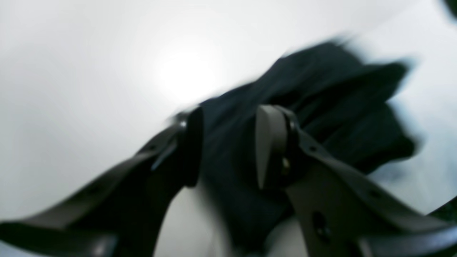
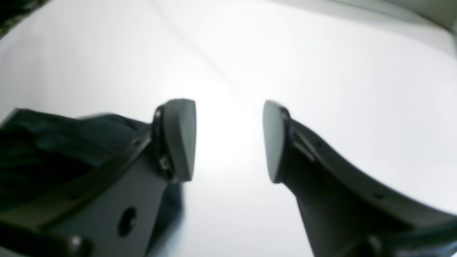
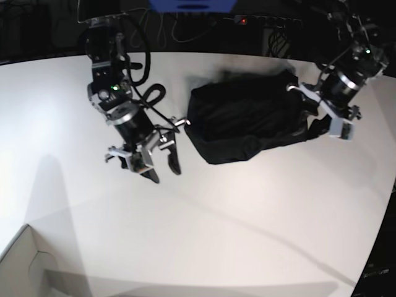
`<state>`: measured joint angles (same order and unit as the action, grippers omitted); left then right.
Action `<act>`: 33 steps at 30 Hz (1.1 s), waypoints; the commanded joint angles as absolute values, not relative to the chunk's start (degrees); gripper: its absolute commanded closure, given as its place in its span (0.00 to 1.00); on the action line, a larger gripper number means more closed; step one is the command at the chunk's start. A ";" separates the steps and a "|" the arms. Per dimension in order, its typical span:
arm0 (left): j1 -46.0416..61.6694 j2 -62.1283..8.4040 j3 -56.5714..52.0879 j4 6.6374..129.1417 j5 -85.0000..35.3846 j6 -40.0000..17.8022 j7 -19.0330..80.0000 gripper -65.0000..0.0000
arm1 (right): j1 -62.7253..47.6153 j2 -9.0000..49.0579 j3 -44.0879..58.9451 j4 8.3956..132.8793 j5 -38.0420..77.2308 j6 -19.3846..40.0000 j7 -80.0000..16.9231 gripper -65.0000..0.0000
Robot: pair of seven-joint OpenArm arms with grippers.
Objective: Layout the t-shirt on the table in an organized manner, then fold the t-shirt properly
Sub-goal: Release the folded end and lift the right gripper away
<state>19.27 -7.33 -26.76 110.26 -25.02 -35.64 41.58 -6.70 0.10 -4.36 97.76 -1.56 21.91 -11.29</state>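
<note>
Blurred throughout in the left wrist view, so seams, sleeves and collar of the t-shirt (image 1: 321,117) cannot be told apart. Left pincer (image 1: 228,146) seen with jaws part-way apart and black cloth bunched between and behind them; cannot tell whether the pads actually press the fabric or merely straddle it. In the base view, left pincer (image 3: 325,120) largely lost against the dark cloth at the garment's edge, fingertips not separable there.

Right pincer (image 2: 228,141) clear of everything, jaws part-way open with only bare white worktop (image 2: 321,89) between them; a dark fold of the t-shirt (image 2: 46,150) half hidden behind the left-hand finger. Base view: right pincer (image 3: 158,162) just beside the garment, apart from it.

T-shirt (image 3: 247,120) lying crumpled in a rough heap on the worktop (image 3: 216,210), toward the far side, between the two arms; shape of the sleeves not readable. Cardboard box (image 3: 28,266) cut off at the lower corner, only an edge showing. Background beyond the worktop dark and indistinct. No legible writing or brand marks anywhere.
</note>
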 commanded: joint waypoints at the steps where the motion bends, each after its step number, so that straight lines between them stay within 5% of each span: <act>1: 18.59 -6.64 -25.10 110.55 -23.34 -35.82 40.75 0.63 | -7.60 0.57 -3.38 100.09 -0.92 22.20 -9.45 0.54; 10: 11.91 1.45 -17.98 105.27 2.15 -35.82 40.66 0.63 | -15.69 2.07 2.33 103.52 -0.92 22.29 -9.45 0.54; 33: 6.90 -0.92 -18.24 95.25 3.03 -35.82 40.31 0.64 | -17.27 1.89 3.82 103.34 -0.92 22.37 -9.45 0.53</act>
<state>7.62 -0.78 -18.26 94.35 3.62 -35.81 41.36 -17.67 1.87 3.70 102.43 -1.52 22.28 -11.14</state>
